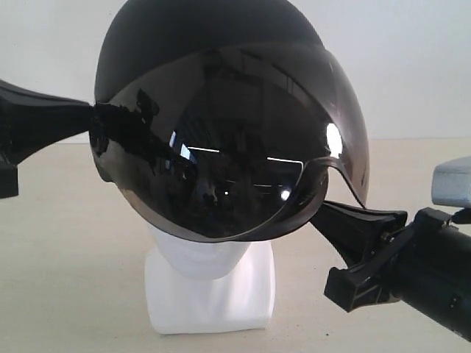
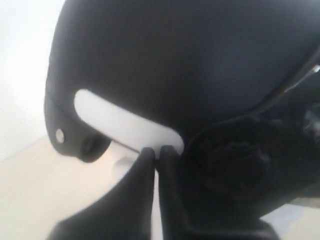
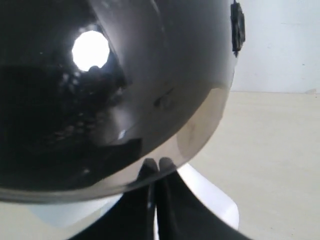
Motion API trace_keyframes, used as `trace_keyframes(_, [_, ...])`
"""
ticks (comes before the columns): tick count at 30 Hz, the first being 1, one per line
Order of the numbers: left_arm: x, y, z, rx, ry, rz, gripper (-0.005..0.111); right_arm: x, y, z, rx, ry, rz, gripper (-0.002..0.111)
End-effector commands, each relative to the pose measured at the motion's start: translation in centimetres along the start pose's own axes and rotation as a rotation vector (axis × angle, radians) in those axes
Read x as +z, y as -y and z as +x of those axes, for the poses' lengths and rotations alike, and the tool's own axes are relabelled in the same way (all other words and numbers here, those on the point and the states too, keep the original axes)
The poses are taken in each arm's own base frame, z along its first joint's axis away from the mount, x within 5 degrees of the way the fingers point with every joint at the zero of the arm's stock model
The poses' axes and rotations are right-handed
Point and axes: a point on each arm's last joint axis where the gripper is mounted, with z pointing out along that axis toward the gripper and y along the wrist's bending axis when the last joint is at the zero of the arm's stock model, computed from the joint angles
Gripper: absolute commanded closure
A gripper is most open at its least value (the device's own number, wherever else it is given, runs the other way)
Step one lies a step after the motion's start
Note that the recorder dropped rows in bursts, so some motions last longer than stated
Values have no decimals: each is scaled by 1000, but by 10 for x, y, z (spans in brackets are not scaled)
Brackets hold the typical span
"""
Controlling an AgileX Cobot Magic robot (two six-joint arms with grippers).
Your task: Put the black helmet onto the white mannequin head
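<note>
Matte black helmet (image 1: 213,51), visor down, sits over white mannequin head (image 1: 210,290); only chin, neck & base show. L gripper (image 2: 156,150) closed, tips at helmet's side by pivot; R gripper (image 3: 156,162) closed, tips at visor's lower edge.

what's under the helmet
Under the helmet sits the head: only its chin, neck and base show below the visor. Its face and crown are covered.

Matte black grippers. The left gripper (image 2: 155,152) and right gripper (image 3: 154,162) have tapered wedge fingers (image 2: 137,195) on squared brackets, and a grey-silver block (image 1: 452,182) sits above the right one.
</note>
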Motion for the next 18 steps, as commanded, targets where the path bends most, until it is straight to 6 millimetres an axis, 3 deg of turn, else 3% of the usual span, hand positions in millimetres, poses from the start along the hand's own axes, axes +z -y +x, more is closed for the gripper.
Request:
trace_keyframes(1, [9, 3, 17, 11, -89, 62, 102, 2, -1, -4, -19, -9, 5, 109])
trace_keyframes(18, [9, 1, 18, 11, -93, 41, 102, 5, -2, -6, -35, -40, 14, 109])
